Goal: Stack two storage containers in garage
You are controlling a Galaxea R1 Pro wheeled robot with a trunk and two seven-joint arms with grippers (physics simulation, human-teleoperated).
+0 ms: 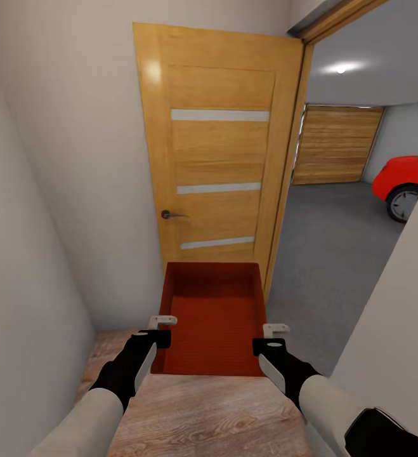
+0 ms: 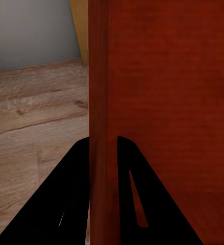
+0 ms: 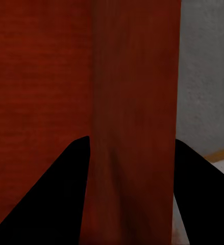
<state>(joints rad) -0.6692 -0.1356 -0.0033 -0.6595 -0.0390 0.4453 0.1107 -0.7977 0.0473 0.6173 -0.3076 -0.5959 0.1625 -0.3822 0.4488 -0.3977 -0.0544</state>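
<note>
Tight spot: the open wooden door (image 1: 218, 158) sits right ahead of the bin (image 1: 212, 317), wall (image 1: 25, 222) close on the left. Only open way is the doorway onto the garage floor (image 1: 329, 254), red car (image 1: 405, 181) parked further in.

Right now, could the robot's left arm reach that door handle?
Probably not: the left gripper is clamped on the red container's wall, sharing its weight with the right gripper, and the door handle sits farther ahead.
</note>
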